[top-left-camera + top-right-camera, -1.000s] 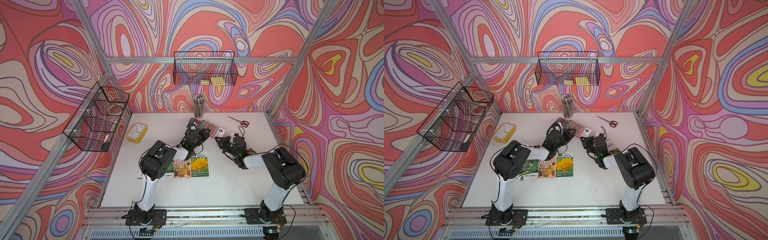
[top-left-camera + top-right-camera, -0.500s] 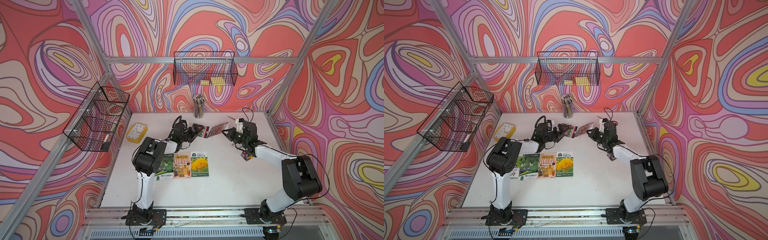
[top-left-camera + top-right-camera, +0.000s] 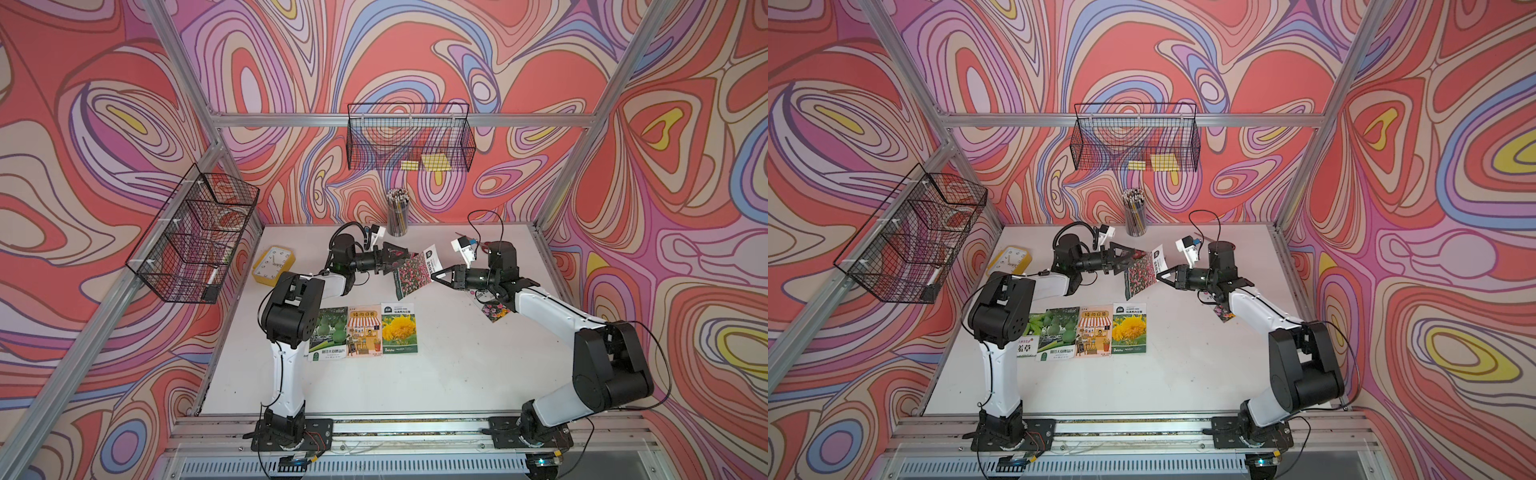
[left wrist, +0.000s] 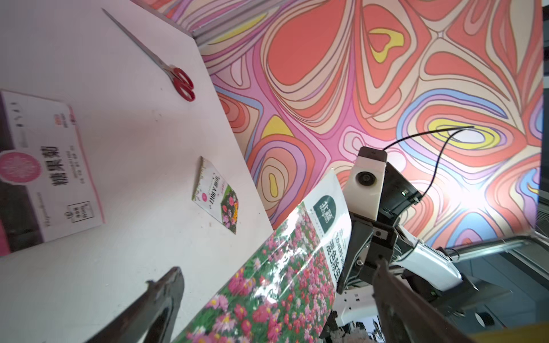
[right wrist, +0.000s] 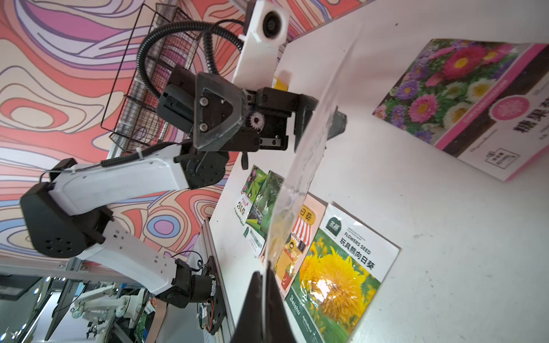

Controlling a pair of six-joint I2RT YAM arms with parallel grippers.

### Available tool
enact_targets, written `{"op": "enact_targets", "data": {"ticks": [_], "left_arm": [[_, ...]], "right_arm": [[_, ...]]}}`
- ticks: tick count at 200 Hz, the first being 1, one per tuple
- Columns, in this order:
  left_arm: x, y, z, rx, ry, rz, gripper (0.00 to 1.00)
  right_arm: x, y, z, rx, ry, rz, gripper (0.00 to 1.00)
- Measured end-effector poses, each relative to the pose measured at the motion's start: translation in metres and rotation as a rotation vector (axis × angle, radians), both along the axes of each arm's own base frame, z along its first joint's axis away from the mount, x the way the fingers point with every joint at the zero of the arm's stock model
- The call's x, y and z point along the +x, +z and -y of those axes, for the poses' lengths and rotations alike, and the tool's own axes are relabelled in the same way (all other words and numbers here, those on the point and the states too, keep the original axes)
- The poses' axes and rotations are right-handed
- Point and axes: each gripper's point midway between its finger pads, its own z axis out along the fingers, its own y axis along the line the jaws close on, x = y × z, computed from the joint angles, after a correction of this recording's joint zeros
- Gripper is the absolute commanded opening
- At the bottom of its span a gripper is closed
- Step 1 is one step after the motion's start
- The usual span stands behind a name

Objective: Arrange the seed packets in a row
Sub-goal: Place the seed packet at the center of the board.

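Left claw (image 3: 406,253) has opened within the last second; both arms have also swung to a new posture. Its jaws now stand wide apart, straddling one edge of the pink-flower packet (image 3: 413,272), and the left wrist view shows a gap on each side of it.

Right claw (image 3: 434,275) is clamped together on the opposite edge of that packet, at its white label band. The right wrist view shows the film edge-on, pinched between the fingertips. The packet hangs tilted above the back half of the desk (image 3: 436,374), between the two claws.

Nearer the front, four packets lie flat in a row, side by side:
- leaf packet (image 3: 1027,336), partly hidden behind the left arm
- gourd packet (image 3: 330,332)
- shopfront packet (image 3: 364,332)
- yellow-flower packet (image 3: 399,328)

A small flower packet (image 3: 492,305) lies beneath the right forearm, apart from the row. The wrist views show a larger pink-bordered aster packet (image 4: 50,166) flat on the desk behind the held one. Red-handled scissors (image 4: 178,77) lie beyond, near the desk's edge.
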Motion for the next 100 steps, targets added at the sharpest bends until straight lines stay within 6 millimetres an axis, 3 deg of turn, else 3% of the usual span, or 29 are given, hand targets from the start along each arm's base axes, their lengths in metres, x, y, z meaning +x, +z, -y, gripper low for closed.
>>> {"op": "enact_targets", "data": {"ticks": [58, 100], "left_arm": [[-0.012, -0.014, 0.002, -0.014, -0.083, -0.002, 0.94], [-0.012, -0.054, 0.005, 0.136, -0.063, -0.035, 0.96]], "right_arm": [[-0.011, 0.007, -0.003, 0.022, 0.066, 0.024, 0.0], [-0.015, 0.004, -0.004, 0.02, 0.083, 0.021, 0.0]]}}
